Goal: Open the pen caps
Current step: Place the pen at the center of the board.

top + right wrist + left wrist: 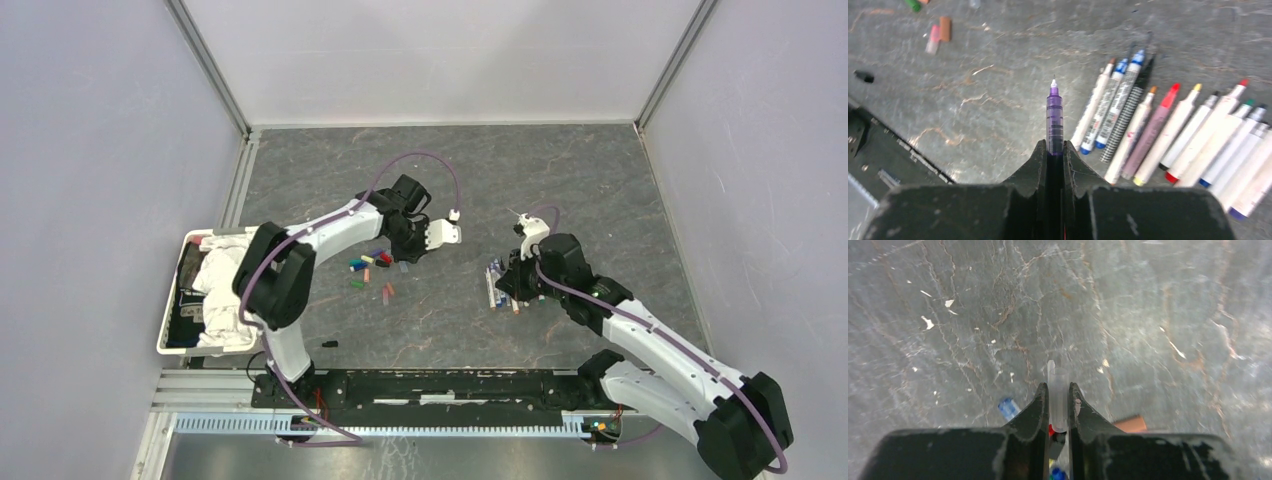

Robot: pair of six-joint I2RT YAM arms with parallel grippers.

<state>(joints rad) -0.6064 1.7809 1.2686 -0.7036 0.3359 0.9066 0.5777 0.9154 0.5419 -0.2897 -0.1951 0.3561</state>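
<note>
My left gripper [1058,386] is shut on a clear pen cap [1058,390] that sticks out past the fingertips, above the table. Beneath it lie a blue cap [1008,407] and a brown cap [1130,423]. In the top view the left gripper [410,245] hovers by the scattered coloured pen caps [370,265]. My right gripper [1053,145] is shut on a purple pen [1054,112] whose white tip is bare. A row of several pens [1168,135] lies just to its right, with bare tips. From above, the right gripper [515,285] sits over that row [495,285].
A white bin [165,325] with crumpled white cloth stands at the table's left edge. A small black piece [329,343] lies near the front rail. Pink [933,40] and brown [945,28] caps lie far left in the right wrist view.
</note>
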